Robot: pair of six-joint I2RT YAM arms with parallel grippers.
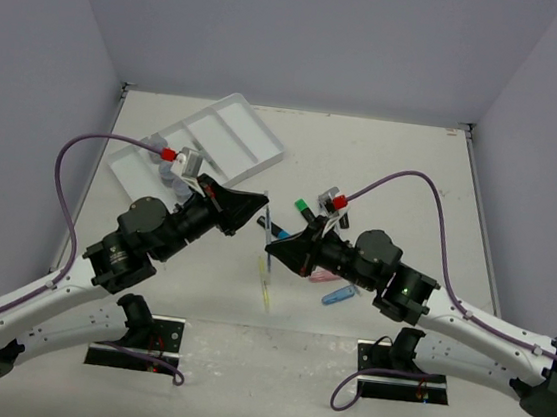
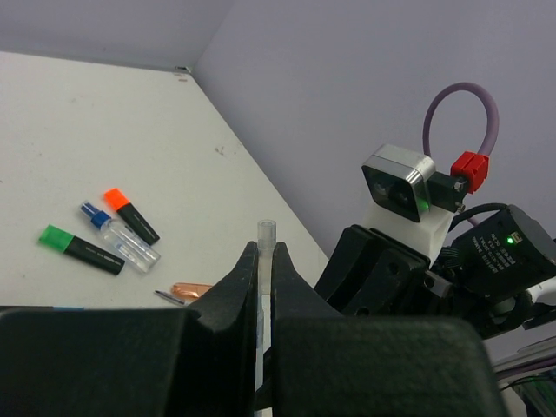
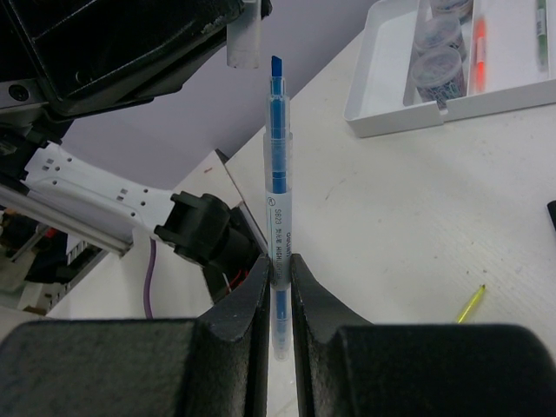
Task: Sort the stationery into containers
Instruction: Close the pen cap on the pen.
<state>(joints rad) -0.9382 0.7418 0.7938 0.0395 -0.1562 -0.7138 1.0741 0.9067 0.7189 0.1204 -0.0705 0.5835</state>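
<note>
The right end effector (image 3: 278,268) pinches a blue pen (image 3: 277,174) above the counter (image 3: 417,217); the pen's uncapped tip points toward the left end effector (image 2: 265,254), whose fingers are pressed onto a clear cap (image 2: 266,234) just beside that tip. The white tray (image 1: 236,123) sits toward the far left of the counter, beyond the left arm, with small jars (image 3: 437,68) and an orange pen (image 3: 479,43) lying in it. Loose on the counter are a green-capped highlighter (image 2: 78,248), an orange-capped highlighter (image 2: 132,215), a blue-capped bottle (image 2: 122,239) and a yellow pen (image 3: 472,302)
</note>
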